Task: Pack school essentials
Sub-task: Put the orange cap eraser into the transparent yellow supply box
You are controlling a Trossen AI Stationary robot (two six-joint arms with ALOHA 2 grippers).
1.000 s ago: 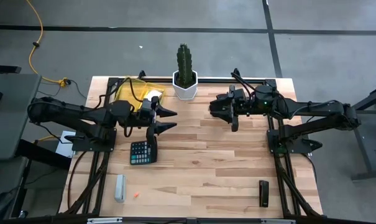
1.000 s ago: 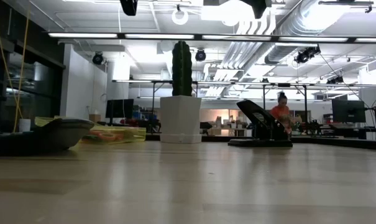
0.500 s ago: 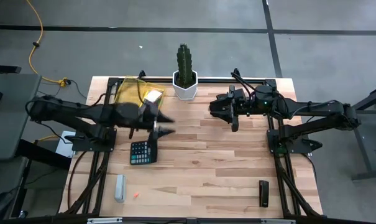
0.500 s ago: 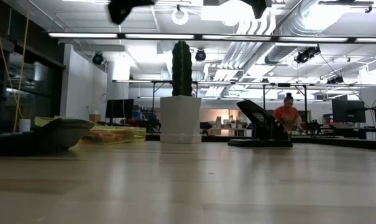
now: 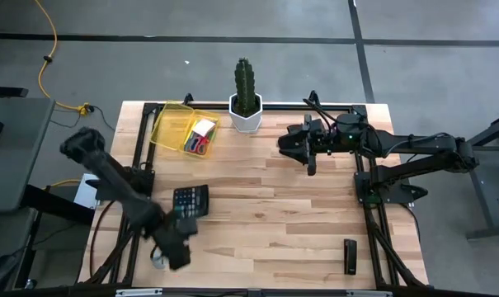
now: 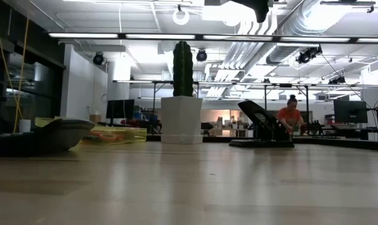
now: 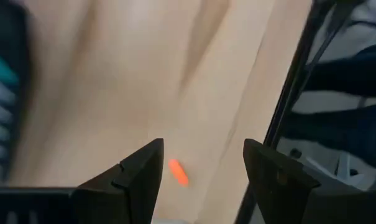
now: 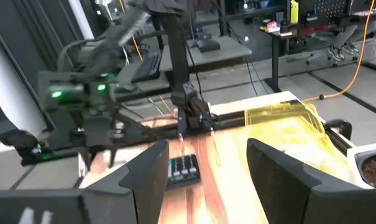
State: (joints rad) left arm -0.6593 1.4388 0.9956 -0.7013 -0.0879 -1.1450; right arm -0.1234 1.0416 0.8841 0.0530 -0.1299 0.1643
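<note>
The left gripper (image 5: 173, 250) hangs over the near left corner of the table (image 5: 298, 214), its fingers spread apart with nothing between them, and in its wrist view a small orange piece (image 7: 178, 172) lies on the bare wood in the gap between the two fingers. The pale grey bar beside it looks like the next item to pack. The bar (image 5: 157, 257) is largely covered by the arm from above, and the black calculator (image 5: 190, 200) lies a little farther in; both could belong to the load. To do the pick well, the arm should centre on the bar and settle down over it, then close gently, since it could skid away. The yellow bin (image 5: 171, 130) at the far left, already holding red-handled scissors (image 5: 200, 144), is the likely destination. The right gripper (image 5: 292, 145) waits at the far right, fingers parted and empty.
</note>
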